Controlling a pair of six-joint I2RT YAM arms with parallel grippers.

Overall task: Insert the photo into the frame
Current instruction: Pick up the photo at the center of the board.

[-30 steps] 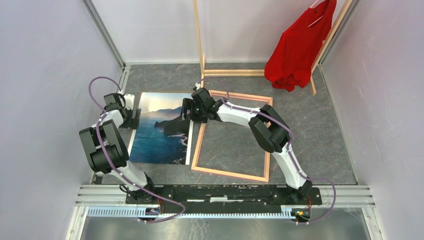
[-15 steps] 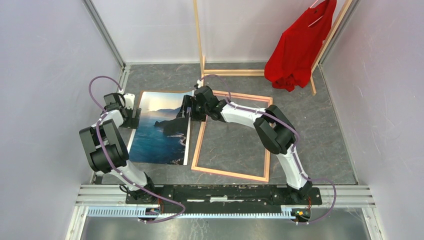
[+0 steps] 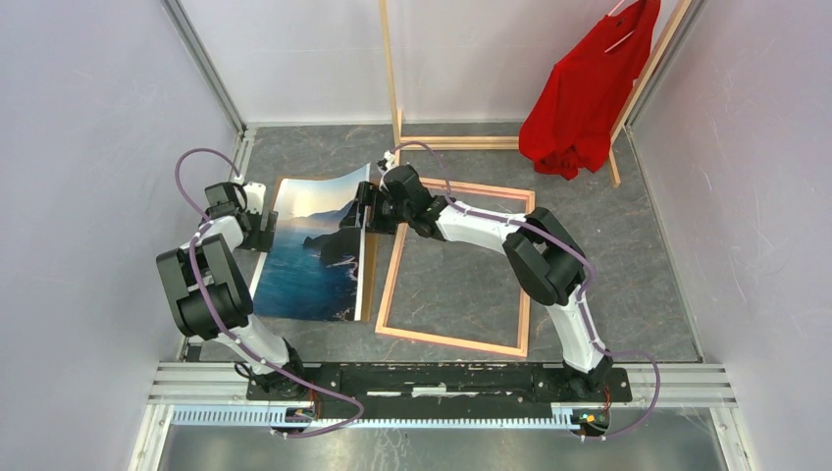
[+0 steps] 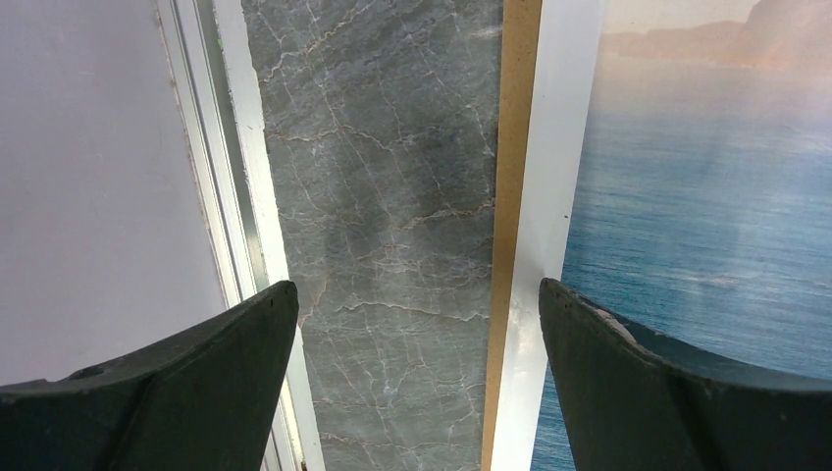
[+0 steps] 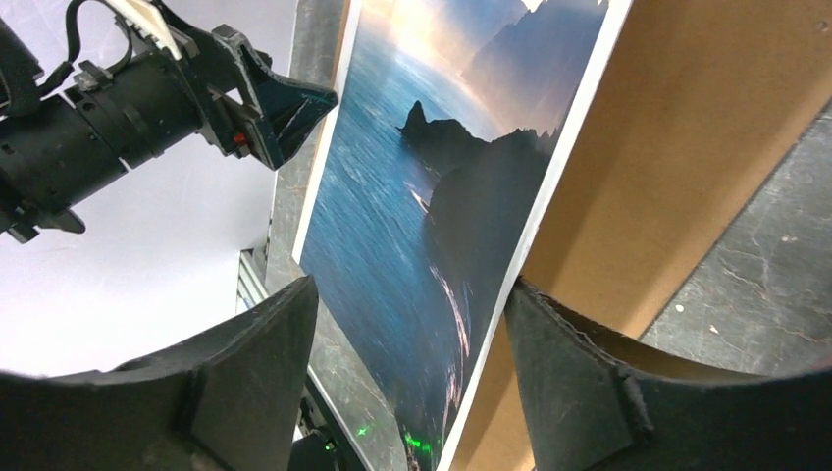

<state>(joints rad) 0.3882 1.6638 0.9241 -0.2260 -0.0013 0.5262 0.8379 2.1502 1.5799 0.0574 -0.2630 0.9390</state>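
The photo [image 3: 312,260], a blue sea coast print on a brown board [image 5: 687,128], lies left of the frame [image 3: 456,340], with its right edge tilted up off the table. The frame is pale pink wood, flat, with the grey floor showing through it. My right gripper [image 3: 365,218] straddles the raised right edge. In the right wrist view one finger [image 5: 579,383] is behind the photo's raised edge, and the other stands apart from the picture side [image 5: 412,226], so the jaws are open. My left gripper [image 3: 263,231] is open at the photo's left border [image 4: 549,196].
A red shirt [image 3: 584,93] hangs on a bare-wood clothes rack [image 3: 392,88] at the back. Pale walls close in on both sides, and the left wall's metal rail [image 4: 231,177] runs right beside my left gripper. The arms' base rail [image 3: 442,378] runs along the near edge.
The photo's right edge has risen off the table as my right gripper moved slightly back and up with it, its jaws narrowing a little. The left arm has stayed put.
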